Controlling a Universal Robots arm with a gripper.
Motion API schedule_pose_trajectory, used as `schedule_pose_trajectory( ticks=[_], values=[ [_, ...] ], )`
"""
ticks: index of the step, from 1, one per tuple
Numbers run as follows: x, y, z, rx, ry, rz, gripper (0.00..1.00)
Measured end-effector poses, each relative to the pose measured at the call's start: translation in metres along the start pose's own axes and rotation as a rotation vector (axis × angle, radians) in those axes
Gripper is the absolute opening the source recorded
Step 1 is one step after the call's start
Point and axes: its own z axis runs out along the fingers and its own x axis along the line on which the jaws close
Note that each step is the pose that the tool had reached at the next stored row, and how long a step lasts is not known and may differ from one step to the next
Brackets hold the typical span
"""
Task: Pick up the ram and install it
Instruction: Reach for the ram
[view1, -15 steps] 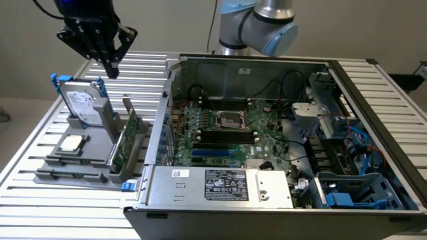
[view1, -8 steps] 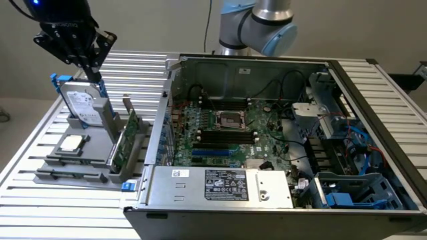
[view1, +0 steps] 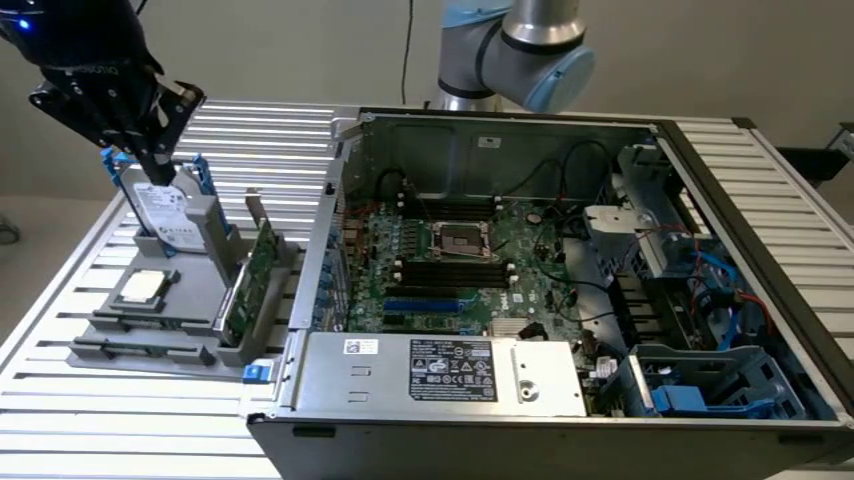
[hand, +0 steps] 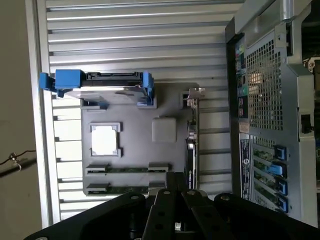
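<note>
Now, ram (hand: 127, 170) in grey tray (hand: 135, 147), claw (view1: 158, 165) closed

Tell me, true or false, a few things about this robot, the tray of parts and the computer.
1. The end effector is shut and holds nothing. True.
2. Two ram sticks stand on edge in the gray tray. True.
3. The computer case is closed up. False: it is open, its motherboard showing.
4. The blue-framed hard drive sits inside the case. False: it stands in the tray.
</note>
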Motion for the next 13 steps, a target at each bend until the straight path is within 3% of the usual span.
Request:
schedule_pose_trajectory(
  ticks=[5, 13],
  values=[
    [0.005, -0.0135, 0.0059, 0.0009, 0.0121, 0.001, 0.11],
    [0.018, -0.0290, 0.0165, 0.0012, 0.0172, 0.001, 0.11]
  ],
)
